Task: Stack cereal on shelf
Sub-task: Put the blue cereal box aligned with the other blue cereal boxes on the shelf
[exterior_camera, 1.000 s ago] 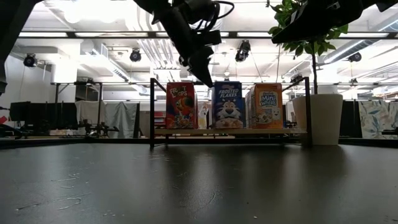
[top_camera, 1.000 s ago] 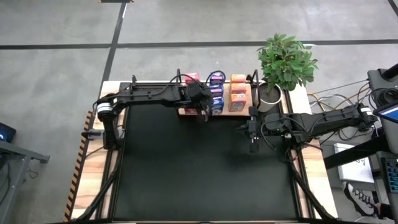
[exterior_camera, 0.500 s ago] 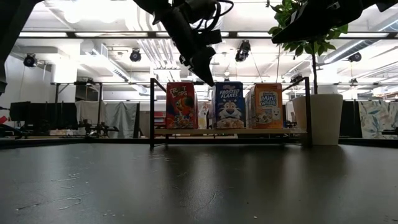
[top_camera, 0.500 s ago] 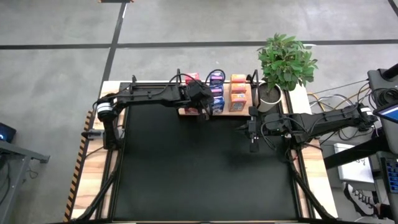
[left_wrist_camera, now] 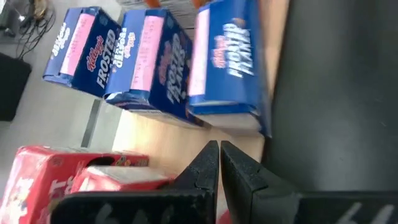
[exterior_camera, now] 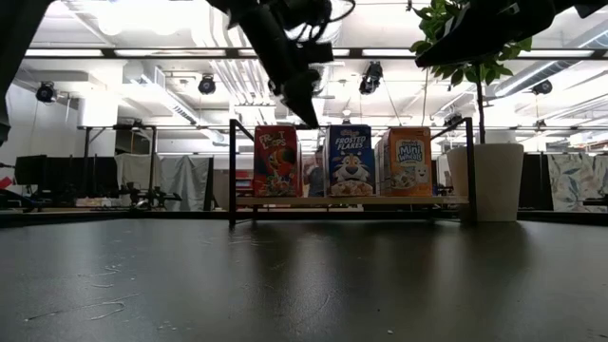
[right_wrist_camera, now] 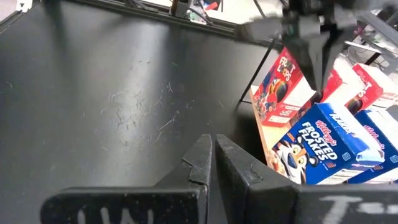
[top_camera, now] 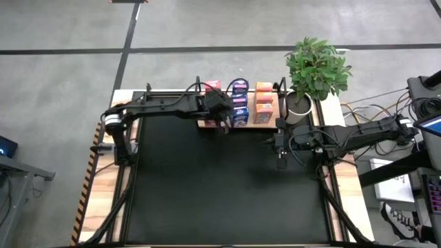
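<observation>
Left claw, closed and empty, above the cereal on the shelf, upper centre; right claw, closed and empty, over the worktop, centre right.

My left pincer hangs over the front edge of the shelf, just above the gap between the Froot Loops boxes to its left and the Frosted Flakes boxes to its right. Beyond the Frosted Flakes stand the Mini-Wheats boxes. My right pincer hovers over the table, in front of the shelf's right end, with the potted plant behind it.
</observation>
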`<state>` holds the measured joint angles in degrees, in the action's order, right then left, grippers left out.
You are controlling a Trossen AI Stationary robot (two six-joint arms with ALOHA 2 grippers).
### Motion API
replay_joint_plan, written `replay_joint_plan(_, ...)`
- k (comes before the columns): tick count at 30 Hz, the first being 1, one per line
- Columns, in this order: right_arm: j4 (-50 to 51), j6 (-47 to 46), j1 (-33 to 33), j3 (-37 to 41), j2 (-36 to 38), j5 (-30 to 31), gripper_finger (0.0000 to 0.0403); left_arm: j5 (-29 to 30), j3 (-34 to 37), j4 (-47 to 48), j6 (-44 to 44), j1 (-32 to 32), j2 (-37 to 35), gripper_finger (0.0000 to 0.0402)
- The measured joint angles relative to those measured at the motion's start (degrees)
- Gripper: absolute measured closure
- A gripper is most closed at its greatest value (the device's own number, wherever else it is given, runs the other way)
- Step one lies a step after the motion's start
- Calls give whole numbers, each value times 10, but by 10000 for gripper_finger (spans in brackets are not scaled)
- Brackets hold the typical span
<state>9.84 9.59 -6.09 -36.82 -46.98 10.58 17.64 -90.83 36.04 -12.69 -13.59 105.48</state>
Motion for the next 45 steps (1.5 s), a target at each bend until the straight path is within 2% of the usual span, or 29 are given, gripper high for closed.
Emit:
replay_joint_plan(2, 1, 0, 0, 0, 0, 0, 390, -17, 0, 16, -9, 7, -10, 402)
replay_joint_plan(6, 2, 0, 0, 0, 0, 0, 390, -132, 0, 23, -30, 16, -6, 401)
replay_joint_plan(8, 2, 0, 0, 0, 0, 0, 390, -149, 0, 1, -33, 20, 2, 401)
replay_joint_plan(16, 2, 0, 0, 0, 0, 0, 390, -78, 0, -35, -36, 17, 30, 402)
replay_joint_plan(22, 2, 0, 0, 0, 0, 0, 390, -68, 0, -47, -36, 17, 32, 401)
replay_joint_plan(26, 2, 0, 0, 0, 0, 0, 390, -41, 0, -48, -35, 16, 32, 401)
replay_joint_plan(45, 2, -1, 0, 0, 0, 0, 390, -30, 0, -51, -35, 12, 32, 402)
